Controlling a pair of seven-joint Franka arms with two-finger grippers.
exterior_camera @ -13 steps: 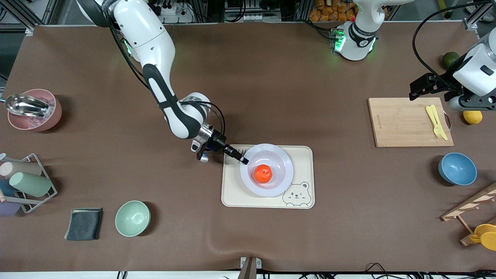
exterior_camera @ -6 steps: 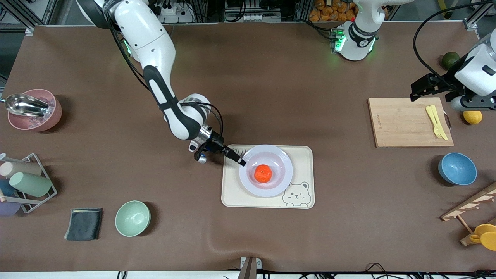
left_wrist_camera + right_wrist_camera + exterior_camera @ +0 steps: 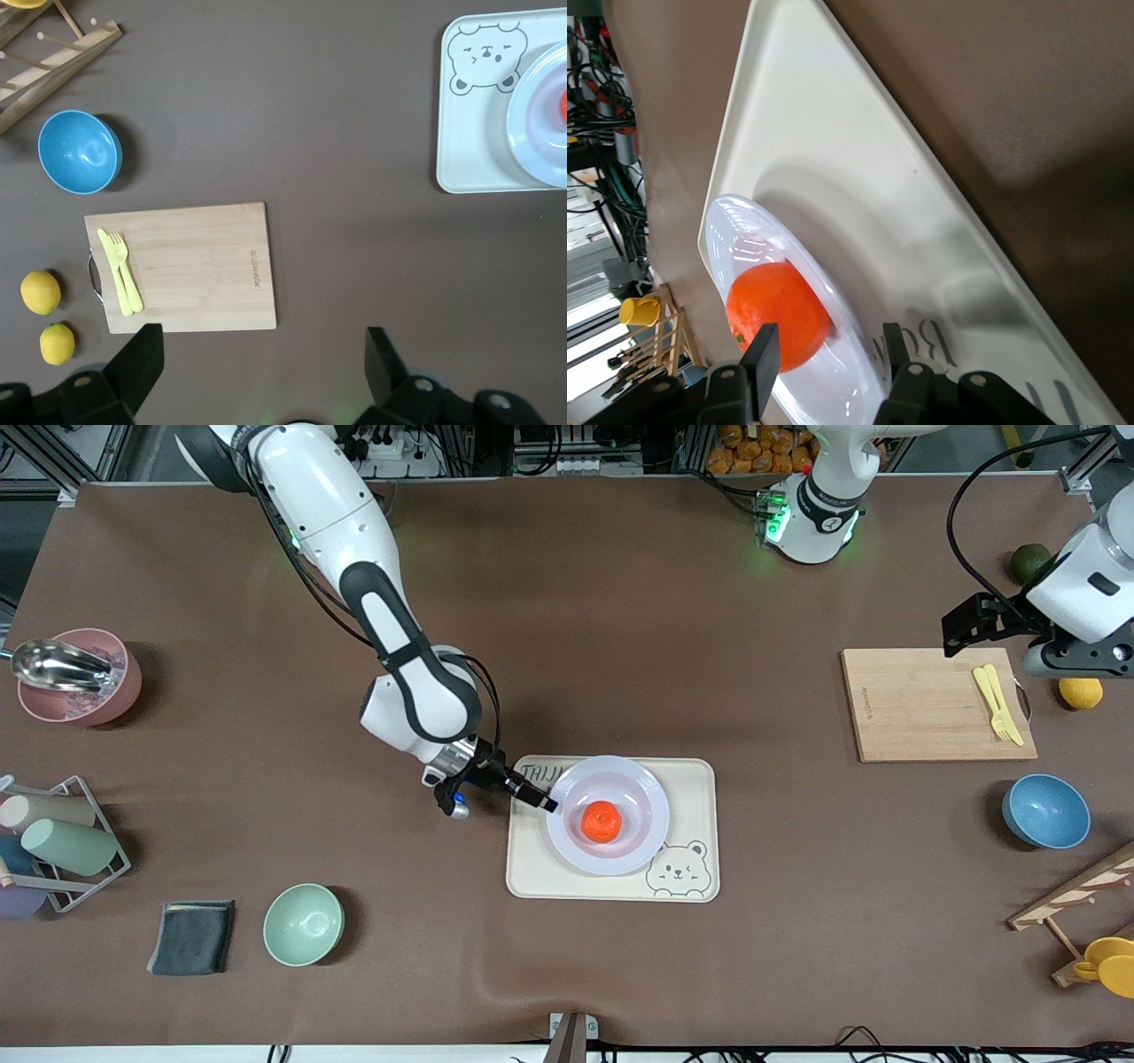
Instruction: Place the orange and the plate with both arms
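Orange (image 3: 601,821) sat in the middle of the plate (image 3: 640,846), and the plate rested on the cream bear-print tray (image 3: 691,779), near the table's centre. Right gripper (image 3: 542,800) was low at the plate's rim, on the side toward the right arm's end of the table. In the right wrist view its two fingers (image 3: 763,354) stood apart with the rim between them, so the jaws looked parted rather than clamped, though whether a pad touched the rim could not be told.

Left gripper (image 3: 263,372) hung high over the left arm's end of the table, near the wooden cutting board (image 3: 921,708), fingers spread wide and holding nothing; that arm waited.

Judgement: both items looked placed, and the step in hand was letting go of the plate. Next move called for the right gripper to draw straight off the rim without dragging the plate or jolting the orange.
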